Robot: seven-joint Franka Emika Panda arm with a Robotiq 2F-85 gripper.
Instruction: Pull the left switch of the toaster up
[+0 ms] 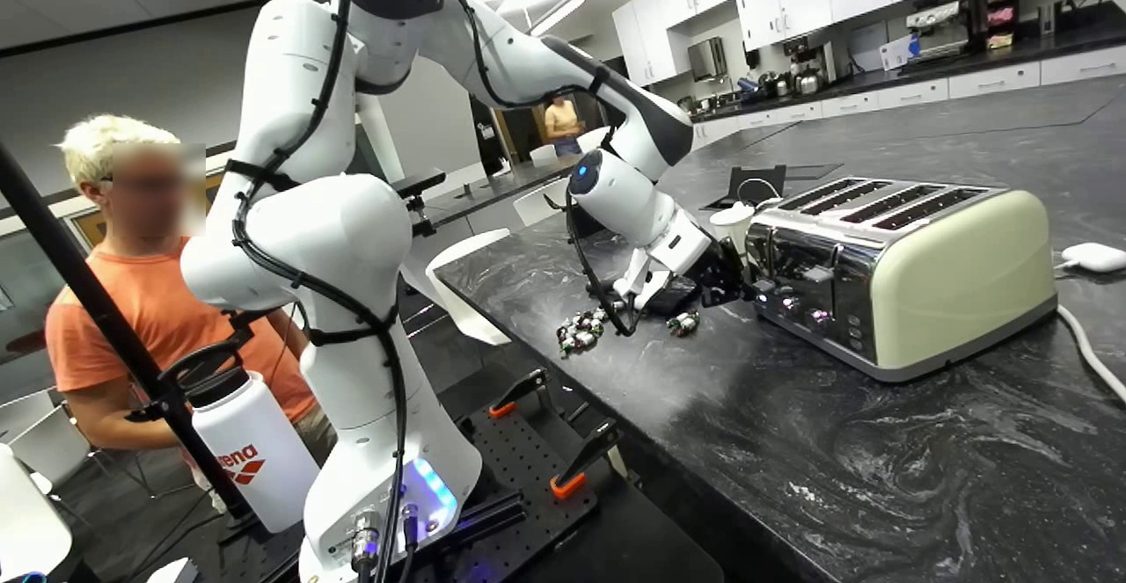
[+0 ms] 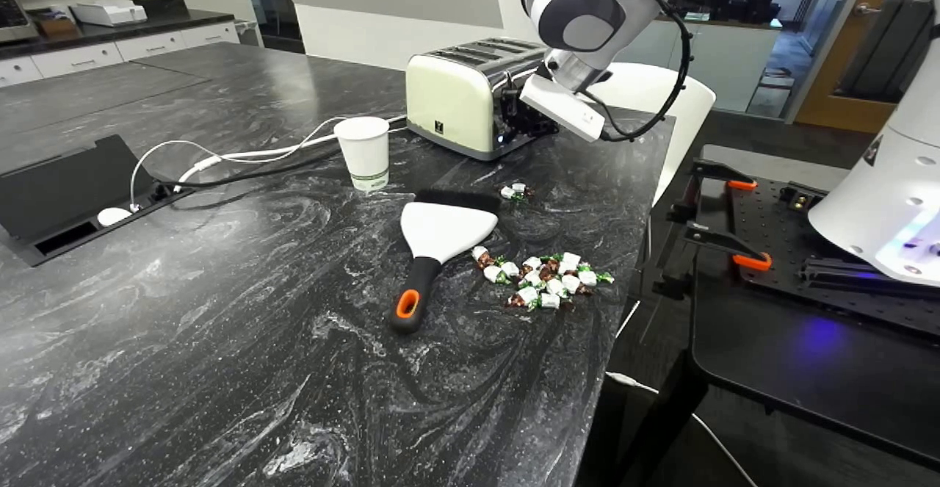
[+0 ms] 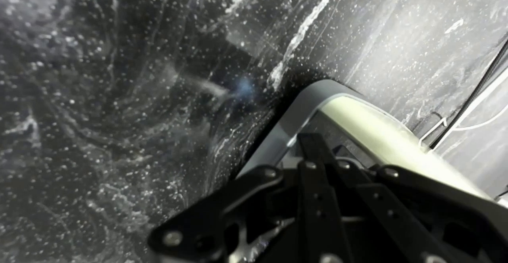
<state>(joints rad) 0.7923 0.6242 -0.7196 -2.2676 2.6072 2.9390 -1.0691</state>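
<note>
Toaster (image 1: pixel 963 284), cream-sided and chrome-fronted, is pictured on a dark veined bench (image 1: pixel 880 477), at three o'clock in an exterior view, its front closely faced by black fingers (image 3: pixel 311 148) carried on a white robot arm (image 1: pixel 334 222). A grey lever (image 1: pixel 819 275) is shown on the chrome; the left switch cannot be made out, and whether it is touched cannot be told. In the wrist view, the fingers are framed from five o'clock, drawn together, their tips overlapping the toaster's front near its corner. With a brush (image 2: pixel 444 230) taken as the dial's centre in an exterior view, the toaster is placed at twelve o'clock, an upright paper cup (image 2: pixel 367 153) at eleven, and an open black box (image 2: pixel 81 178) set into the bench at nine; a small cluster (image 2: pixel 516 192) of wrapped pieces is found at two, and a larger pile (image 2: pixel 547 281) between three and four. The brush's black handle (image 2: pixel 424 275) is pointed toward seven. A white cable (image 2: pixel 209 163) is run from the box past the cup toward the toaster. In an exterior view, a person (image 1: pixel 158 319) in an orange shirt, partly hidden by the arm, is captured at nine o'clock, and a white bottle (image 1: pixel 255 451) at eight.
</note>
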